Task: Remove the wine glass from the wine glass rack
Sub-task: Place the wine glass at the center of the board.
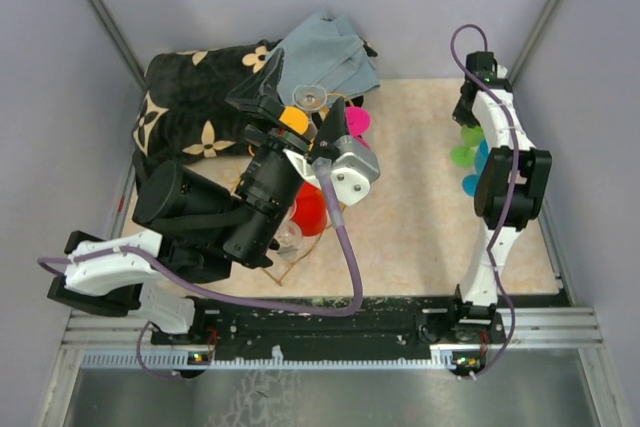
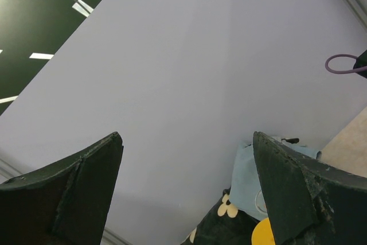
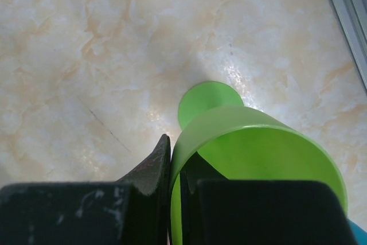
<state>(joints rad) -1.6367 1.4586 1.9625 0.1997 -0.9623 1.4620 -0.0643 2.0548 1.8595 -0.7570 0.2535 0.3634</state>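
The gold wire wine glass rack (image 1: 293,267) stands at centre left, mostly hidden under my left arm. A red glass (image 1: 311,209), a clear glass (image 1: 286,237), an orange glass (image 1: 293,119), a pink glass (image 1: 356,123) and another clear glass (image 1: 310,97) sit around it. My left gripper (image 1: 300,102) is open and empty above these glasses, and in the left wrist view (image 2: 186,136) it faces the back wall. My right gripper (image 3: 175,162) is shut on the rim of a green wine glass (image 3: 252,147), one finger inside the bowl. It is at the table's right side (image 1: 472,132).
A black cloth with cream flowers (image 1: 195,97) and a blue cloth (image 1: 335,57) lie at the back left. A blue glass stands beside the green glass (image 1: 462,154) at the right. Enclosure walls stand at the left, back and right.
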